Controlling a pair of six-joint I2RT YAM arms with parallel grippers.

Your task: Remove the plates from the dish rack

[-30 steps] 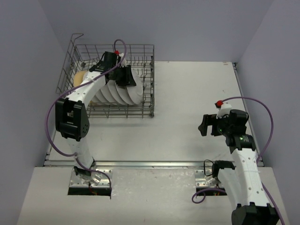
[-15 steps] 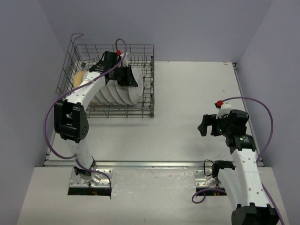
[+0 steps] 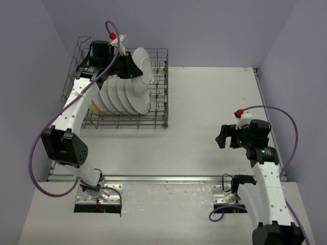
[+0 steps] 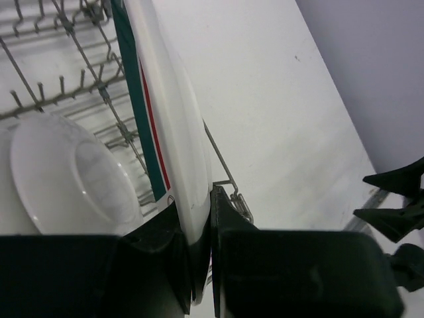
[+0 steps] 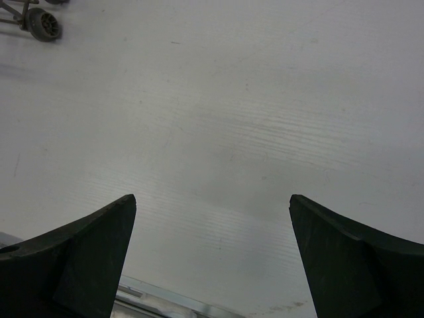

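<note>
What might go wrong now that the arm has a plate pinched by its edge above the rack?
The left gripper pinches the held plate only at its rim, so it may slip or swing. It hangs over the racked plates and the dish rack; a drop, or a low sideways move, might chip them or catch the wires.

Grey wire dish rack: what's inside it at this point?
Upright white round plates stand in a row in the grey wire dish rack; the left hand holds another white plate above them. The left arm covers the rack's left part, so their count is unclear.
</note>
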